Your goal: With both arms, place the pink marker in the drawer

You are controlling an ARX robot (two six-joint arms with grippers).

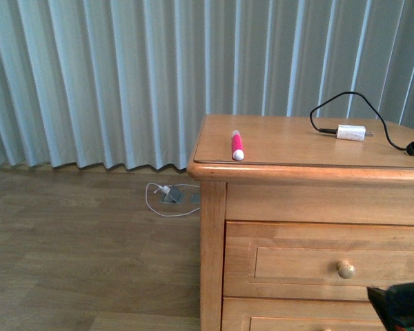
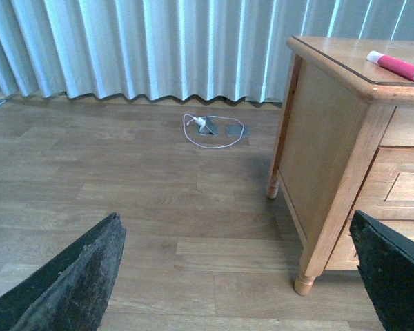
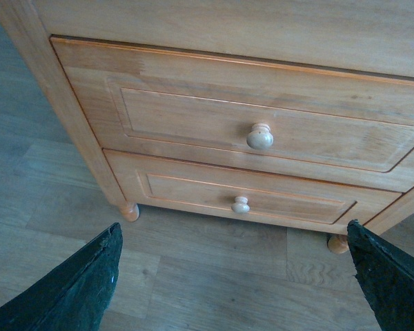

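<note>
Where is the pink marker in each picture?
Front view: the pink marker lies on the cabinet top, near its front left corner.
Left wrist view: the pink marker lies on that same top, near the front edge.
Right wrist view: not in it; only the cabinet's front shows.
Shared landmark: the wooden cabinet.

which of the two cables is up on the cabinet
The black cable plugged into the white charger block; the white cable lies on the floor by the curtain.

Pale curtains [image 1: 124,76] w/ wood floor [image 1: 69,262]
</note>
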